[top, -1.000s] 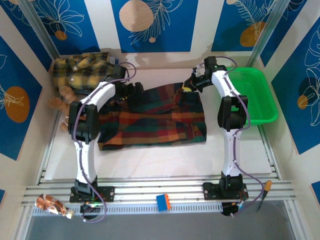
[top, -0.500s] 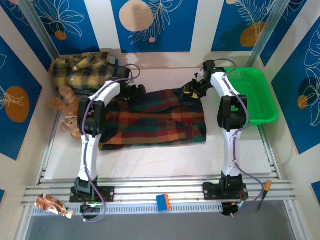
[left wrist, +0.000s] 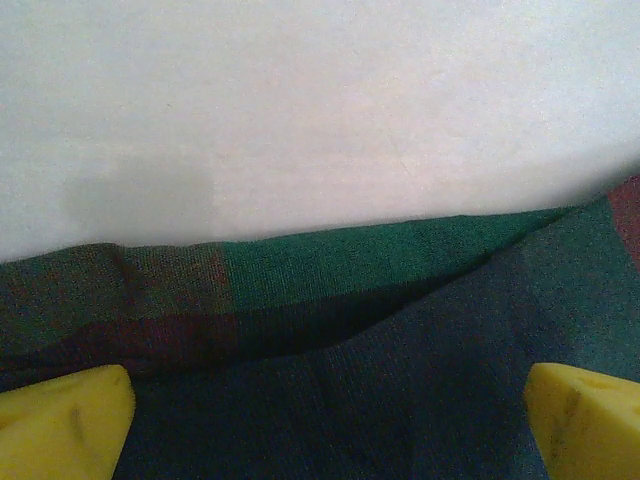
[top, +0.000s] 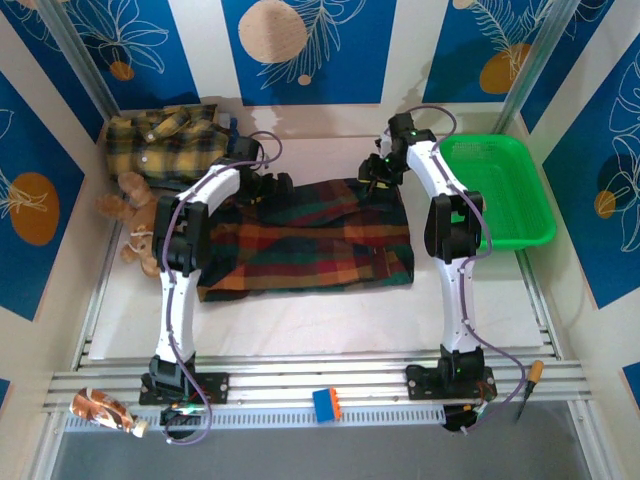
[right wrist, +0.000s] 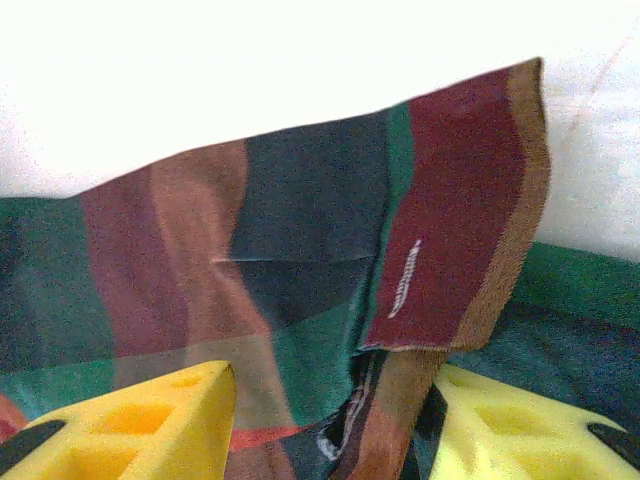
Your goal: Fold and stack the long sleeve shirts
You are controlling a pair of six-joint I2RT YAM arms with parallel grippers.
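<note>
Flannel, plaid in dark green, navy, red and orange: dark shirt point(top: 305, 240) found laid out across the middle of the desk point(top: 300, 320). Partly folded into a rough rectangle, far edge uneven, near right corner rumpled. Judged mid-fold; stacking not begun.

Second shirt, yellow and black point(top: 160, 140): found folded at the far left corner, in a neat rectangle, apart from the first. Brown teddy bear point(top: 130, 215) noted just beside it on the near side.

Left fingers point(left wrist: 60, 425): spread wide over the far left edge of the dark shirt, gripping nothing. Cannot tell whether touching the cloth. Right fingers point(right wrist: 150, 425): part spread at the far right edge, with a loose flap bearing a buttonhole standing in the gap. No pinch evident.

Green basket point(top: 500, 190): off to the right, beyond the right arm point(top: 450, 200), not touching the cloth.

Risks, as judged:
- Flap at the right liable to flop back or settle crooked. Cause: no hold on it, with the gap far wider than the edge.
- Skewed fold from an uneven lift. Cause: one side taken, the other missed.
- Whole shirt dragged instead of one layer turned. Cause: overlapping layers beneath the left fingers, easily pinched together.
- Fold pulled open on withdrawal. Cause: stitched buttonhole edge snagging on a finger.
</note>
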